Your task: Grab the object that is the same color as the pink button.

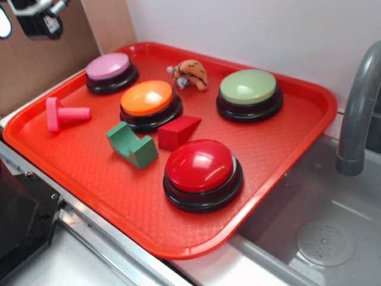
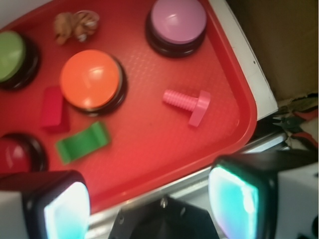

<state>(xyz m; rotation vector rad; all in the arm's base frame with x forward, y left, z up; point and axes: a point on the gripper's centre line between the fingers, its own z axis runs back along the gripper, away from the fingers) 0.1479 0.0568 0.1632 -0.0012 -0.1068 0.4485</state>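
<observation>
While the gripper (image 2: 149,204) hangs high off the red tray (image 1: 119,196), its fingers (image 2: 239,199) stand spread apart, holding nothing. Pink bolt (image 1: 65,113) lies on its side near the tray's left edge, below the pink button (image 1: 110,70), left of the orange button (image 1: 149,102), untouched.

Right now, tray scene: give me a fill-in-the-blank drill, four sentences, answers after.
1. The pink bolt lies on its ____ on the red tray.
2. The button nearest the bolt's square head in the exterior view has a ____ top.
3. The red wedge sits between the orange button and the ____ button.
4. The gripper fingers hold ____.

Answers: side; pink; red; nothing
</observation>
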